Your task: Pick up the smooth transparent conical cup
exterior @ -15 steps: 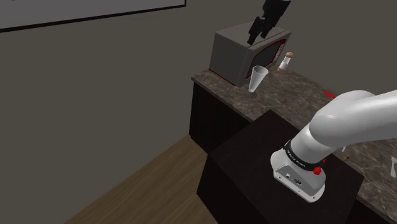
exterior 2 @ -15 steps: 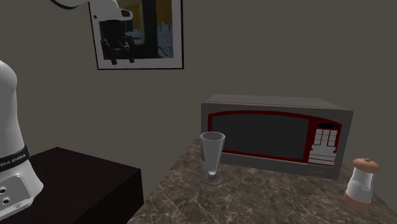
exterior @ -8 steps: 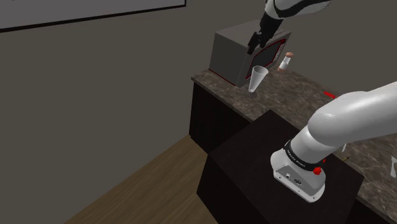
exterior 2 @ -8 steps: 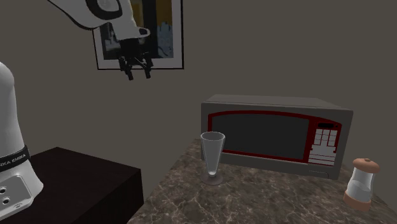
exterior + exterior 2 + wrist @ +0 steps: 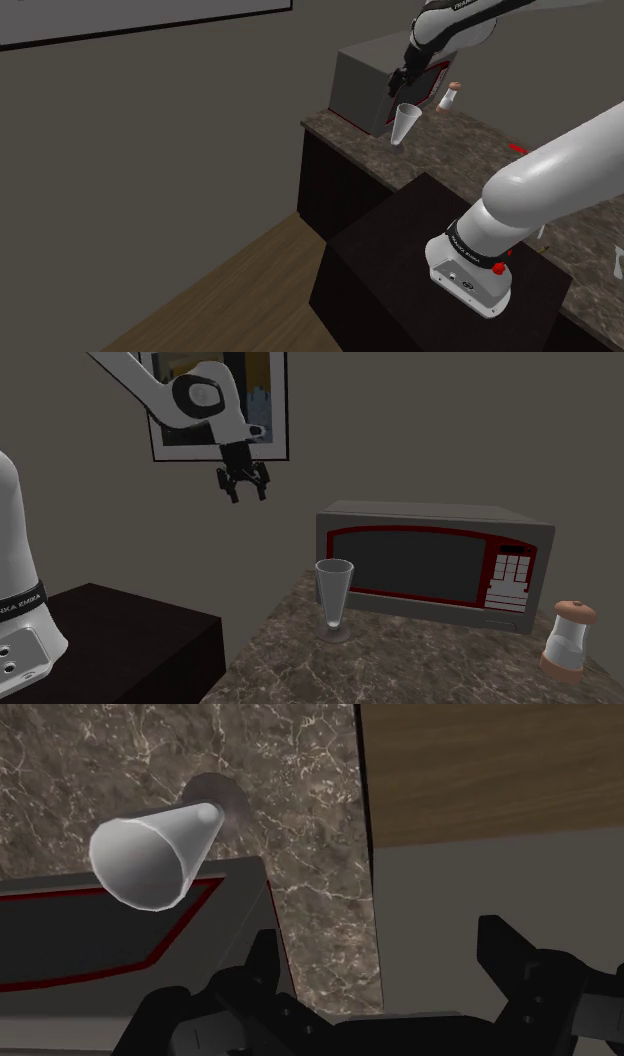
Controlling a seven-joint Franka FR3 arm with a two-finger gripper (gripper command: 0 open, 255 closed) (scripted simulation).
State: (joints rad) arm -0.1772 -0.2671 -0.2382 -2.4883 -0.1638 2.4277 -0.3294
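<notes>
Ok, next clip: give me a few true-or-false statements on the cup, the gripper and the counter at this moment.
The cup stands upright on the counter. True.
The gripper is shut on the cup. False: it is open and hangs above the cup, apart from it.
The microwave door is open. False: it is shut.
A shaker stands on the counter by the microwave's keypad end. True.

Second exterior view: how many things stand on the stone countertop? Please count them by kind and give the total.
Conical cup: 1
Microwave: 1
Shaker: 1
Total: 3
</notes>
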